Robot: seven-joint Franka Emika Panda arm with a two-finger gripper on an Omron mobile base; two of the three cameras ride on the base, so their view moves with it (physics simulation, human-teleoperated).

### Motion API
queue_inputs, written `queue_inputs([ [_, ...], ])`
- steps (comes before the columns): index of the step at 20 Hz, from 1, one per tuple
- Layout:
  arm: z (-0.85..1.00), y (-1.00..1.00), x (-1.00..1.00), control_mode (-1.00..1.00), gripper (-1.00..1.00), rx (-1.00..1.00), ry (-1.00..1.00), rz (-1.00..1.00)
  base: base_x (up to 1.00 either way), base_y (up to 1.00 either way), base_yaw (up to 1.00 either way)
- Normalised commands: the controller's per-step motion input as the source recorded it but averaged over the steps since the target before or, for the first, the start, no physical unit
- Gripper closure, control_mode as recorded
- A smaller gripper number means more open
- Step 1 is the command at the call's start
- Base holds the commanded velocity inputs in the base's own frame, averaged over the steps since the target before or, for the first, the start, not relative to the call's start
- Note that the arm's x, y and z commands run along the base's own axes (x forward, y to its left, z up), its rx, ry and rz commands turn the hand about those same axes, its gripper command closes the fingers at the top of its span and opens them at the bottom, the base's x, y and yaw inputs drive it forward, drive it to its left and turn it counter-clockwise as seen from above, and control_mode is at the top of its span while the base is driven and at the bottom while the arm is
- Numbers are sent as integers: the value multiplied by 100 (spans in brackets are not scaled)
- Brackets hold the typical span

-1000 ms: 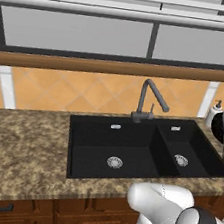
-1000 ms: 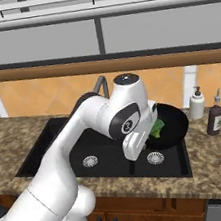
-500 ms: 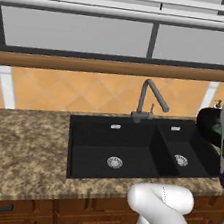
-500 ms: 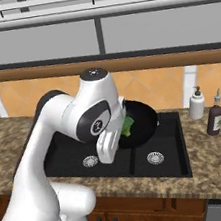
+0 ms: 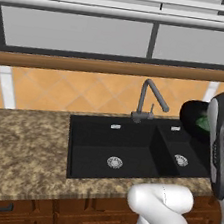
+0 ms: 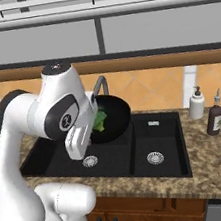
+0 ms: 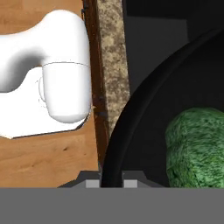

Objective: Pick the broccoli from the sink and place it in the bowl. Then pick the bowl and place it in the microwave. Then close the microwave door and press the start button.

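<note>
My gripper (image 7: 110, 183) is shut on the rim of the black bowl (image 7: 131, 118), which hangs in the air above the black sink (image 6: 161, 147). The green broccoli (image 7: 197, 148) lies inside the bowl. In the right base view the bowl (image 6: 116, 119) hovers over the left basin, in front of the faucet, with the broccoli (image 6: 100, 120) showing beside my white hand. From the left base view the bowl (image 5: 190, 117) and broccoli (image 5: 202, 121) peek out from behind my forearm at the right, over the sink (image 5: 114, 144).
The dark grey faucet (image 5: 149, 96) rises behind the sink, close to the bowl. A white soap dispenser (image 6: 197, 103) and a brown bottle (image 6: 214, 116) stand on the speckled counter (image 5: 24, 142) right of the sink. Wooden cabinet fronts (image 5: 44, 215) run below.
My arm has swung left with the bowl and broccoli, from over the right basin to over the left basin. The grip has not changed.
</note>
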Motion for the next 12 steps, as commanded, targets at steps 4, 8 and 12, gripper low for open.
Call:
queue_inputs([
  [4,37,51,-19,-100,100,0,-6,0,0,0,0],
  [8,28,50,-19,-100,100,0,-5,0,0,0,0],
  [12,33,23,-24,-100,100,0,-4,0,0,0,0],
])
